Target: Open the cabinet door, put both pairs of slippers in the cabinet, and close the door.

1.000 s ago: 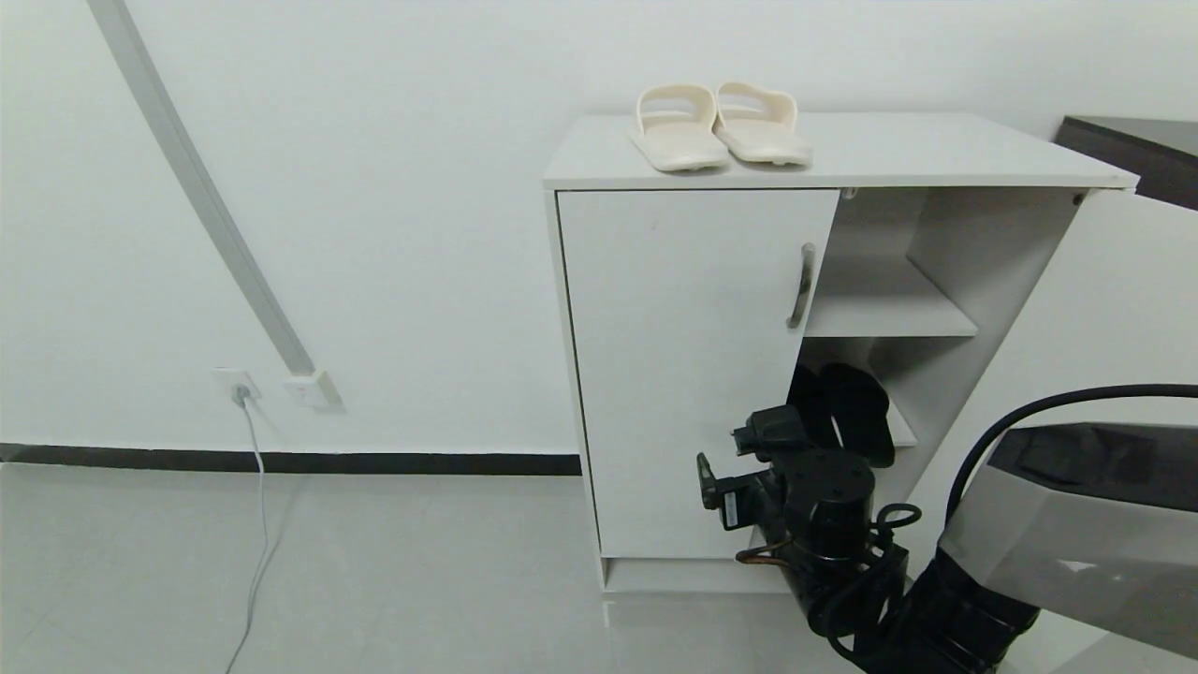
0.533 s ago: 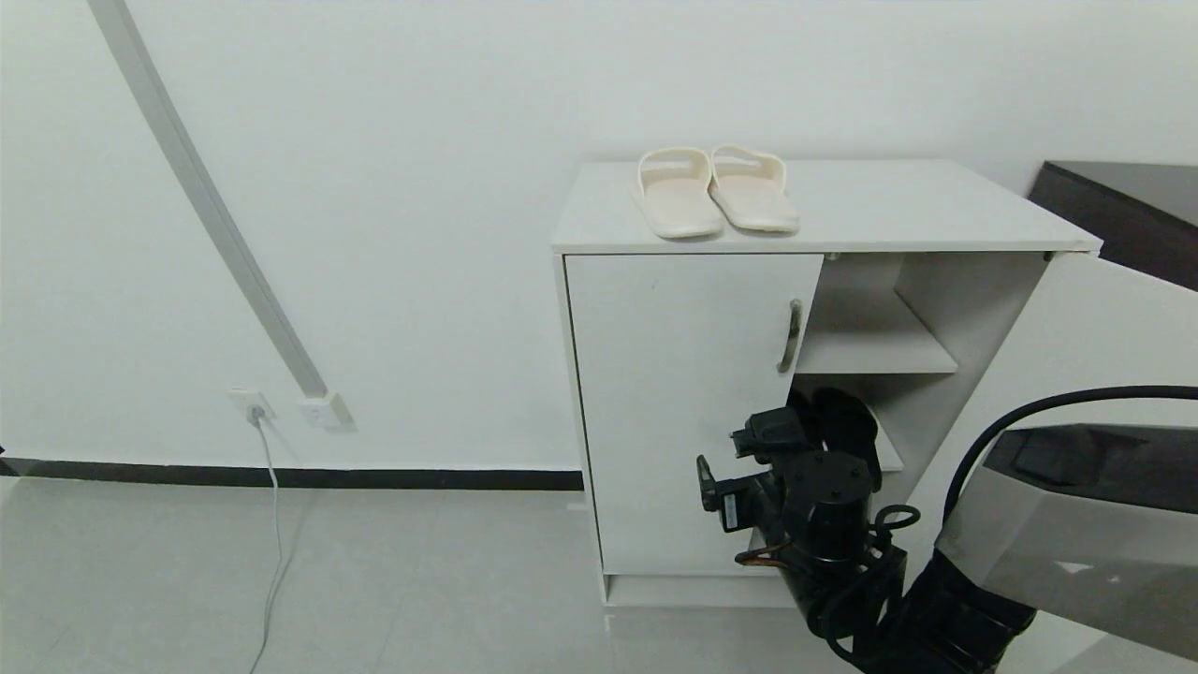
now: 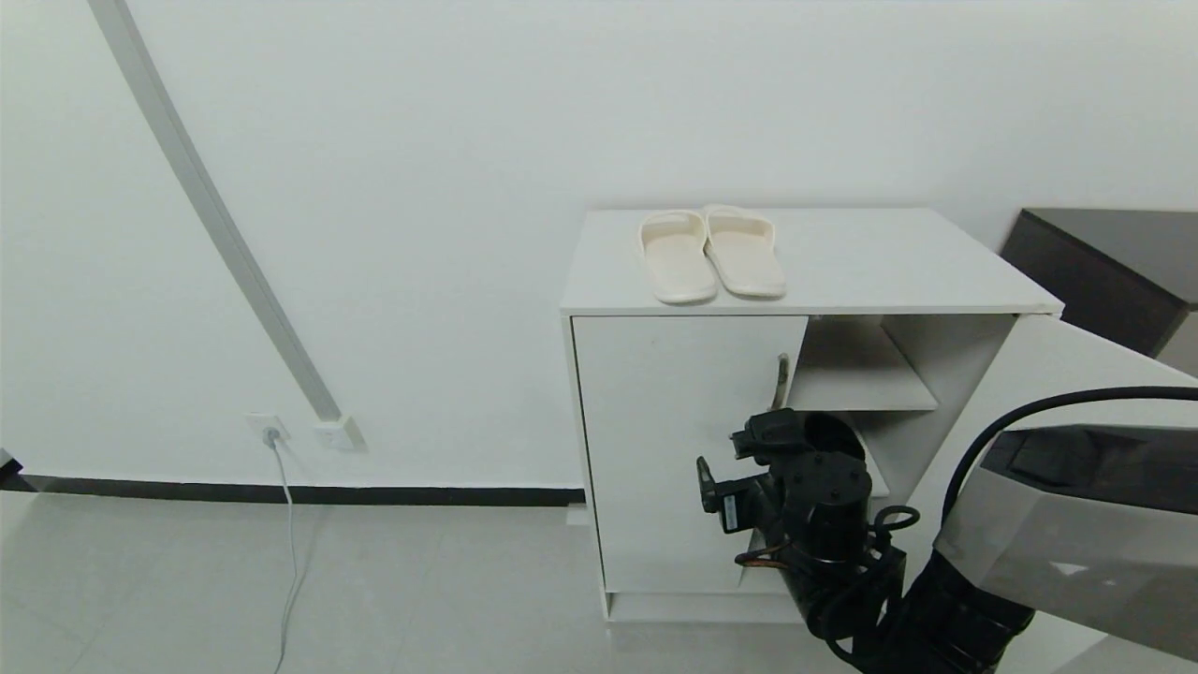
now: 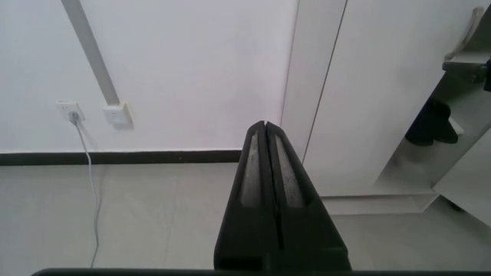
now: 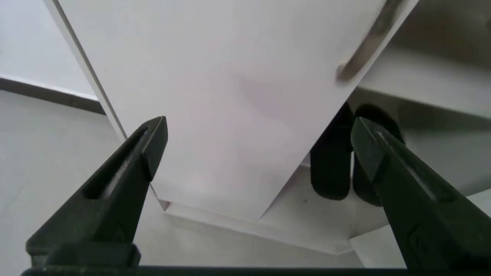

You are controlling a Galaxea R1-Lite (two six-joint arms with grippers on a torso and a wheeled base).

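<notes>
White cabinet (image 3: 889, 267) right of centre in the head view, backed against the wall. Left door (image 3: 674, 459) shut. Right door (image 3: 1039, 370) swung wide toward the frame's right edge, with the upper shelf (image 3: 861, 374) bared between the two.

Right gripper (image 5: 259, 134) at lower centre-right of the head view, in front of the open half and low against the shut door's inner edge. Jaws spread wide, nothing between them.

Left gripper (image 4: 265, 132) low, facing the cabinet's left side. Fingers pressed flat together, nothing held.

Cream slippers (image 3: 711, 251) side by side on the cabinet top, near its front edge, above the shut door, straps toward the wall.

Black slippers (image 5: 341, 161) close together inside the open half, on the lower shelf (image 3: 882, 479), just behind the shut door's edge.

Slim vertical handle (image 3: 780, 379) on the shut door's inner edge.

Wall socket (image 3: 271, 432) with a cable plugged in, lower left of the head view.
</notes>
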